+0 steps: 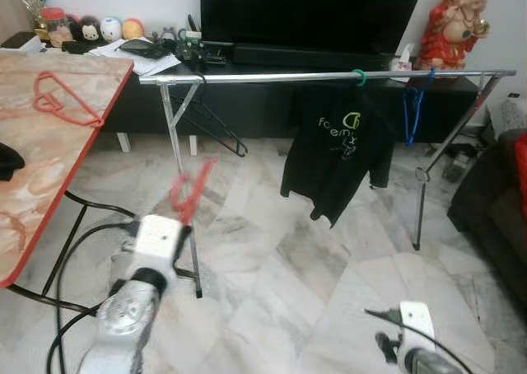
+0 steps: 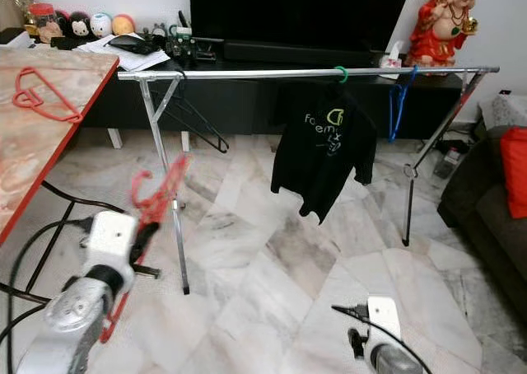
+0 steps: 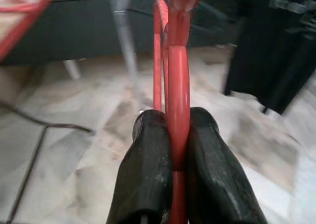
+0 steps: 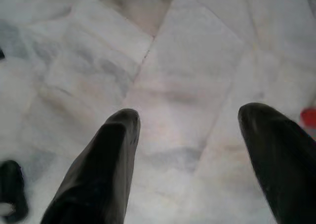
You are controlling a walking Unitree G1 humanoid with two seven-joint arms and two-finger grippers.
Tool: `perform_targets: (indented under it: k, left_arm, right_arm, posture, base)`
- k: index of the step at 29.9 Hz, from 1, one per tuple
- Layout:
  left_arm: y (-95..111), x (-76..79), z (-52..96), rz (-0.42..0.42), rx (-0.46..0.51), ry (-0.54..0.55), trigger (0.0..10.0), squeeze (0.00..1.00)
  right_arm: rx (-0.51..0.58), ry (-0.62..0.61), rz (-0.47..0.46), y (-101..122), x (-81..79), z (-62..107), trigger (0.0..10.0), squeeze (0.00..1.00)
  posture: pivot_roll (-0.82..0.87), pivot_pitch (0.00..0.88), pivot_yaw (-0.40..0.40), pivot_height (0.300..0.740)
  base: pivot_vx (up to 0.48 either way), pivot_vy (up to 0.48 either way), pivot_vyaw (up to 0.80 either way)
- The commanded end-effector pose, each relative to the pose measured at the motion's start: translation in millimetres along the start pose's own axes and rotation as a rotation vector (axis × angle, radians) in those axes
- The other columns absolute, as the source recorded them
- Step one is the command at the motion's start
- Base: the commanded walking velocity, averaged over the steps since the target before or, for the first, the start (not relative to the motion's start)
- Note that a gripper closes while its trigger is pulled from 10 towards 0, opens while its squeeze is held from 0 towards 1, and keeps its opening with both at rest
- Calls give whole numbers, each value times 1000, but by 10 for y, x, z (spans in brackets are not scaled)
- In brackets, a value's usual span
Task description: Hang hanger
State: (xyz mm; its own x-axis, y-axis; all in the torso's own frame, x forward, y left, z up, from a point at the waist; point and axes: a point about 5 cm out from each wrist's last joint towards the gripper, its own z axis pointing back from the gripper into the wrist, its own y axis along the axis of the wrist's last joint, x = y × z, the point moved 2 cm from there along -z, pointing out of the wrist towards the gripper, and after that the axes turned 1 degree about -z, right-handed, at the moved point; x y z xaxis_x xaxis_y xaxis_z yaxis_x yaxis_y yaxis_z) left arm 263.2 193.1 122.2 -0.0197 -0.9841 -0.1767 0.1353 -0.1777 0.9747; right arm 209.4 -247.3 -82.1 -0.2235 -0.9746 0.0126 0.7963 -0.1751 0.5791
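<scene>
holding a thin red plastic hanger (image 3: 177, 110) pinched tight between its two black fingers, the left gripper (image 3: 173, 150) is low, in front of the long shiny metal clothes rail (image 1: 329, 77). the rail is higher up and well apart. the grip is on a skinny, smooth bar, so the hanger could twist or slip out on the way up. its hook could also bump the rail's leg (image 1: 183, 193). the right gripper (image 4: 187, 135) hangs spread wide over the pale marble floor (image 4: 187, 46), holding nothing.

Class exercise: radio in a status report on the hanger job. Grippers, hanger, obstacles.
Left gripper shut on red hanger, held below the rail. Right gripper open, idle over floor. Black shirt and blue hanger occupy rail's right part; black hanger on left stretch.
</scene>
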Motion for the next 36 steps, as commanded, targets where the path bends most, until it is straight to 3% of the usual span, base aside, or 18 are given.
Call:
perform_targets:
  k: [1, 3, 8, 19, 25, 36]
  left_arm:
    - [61, -59, -9, -14, 32, 20, 10000, 0]
    - [79, -133, -22, -97, 20, 17, 10000, 0]
    - [79, -200, -9, -140, 9, 16, 10000, 0]
    - [221, -142, -46, -170, 71, -38, 10000, 0]
    - [228, -74, -49, -195, 77, -81, 10000, 0]
    - [276, -85, -39, -184, 92, -58, 10000, 0]
  right_arm:
    - [26, -25, -52, 47, 34, 0, 10000, 0]
    - [12, -57, -57, 20, 60, 2, 10000, 0]
    - [14, -83, -112, -16, 30, 0, 10000, 0]
    - [12, -78, -212, -151, -133, -2, 10000, 0]
    - [-10, -68, -218, -288, -186, 13, 10000, 0]
    - [-18, -53, -217, -349, -228, 21, 10000, 0]
  posture:
    - [141, 0, -156, 740]
    - [164, 0, -146, 740]
    - [174, 0, -103, 740]
    - [180, 0, 5, 740]
    - [175, 0, 44, 740]
    - [176, 0, 21, 740]
  base:
    - [0, 0, 0]
    - [0, 0, 0]
    - [0, 0, 0]
    - [0, 0, 0]
    - [0, 0, 0]
    - [0, -274, 0]
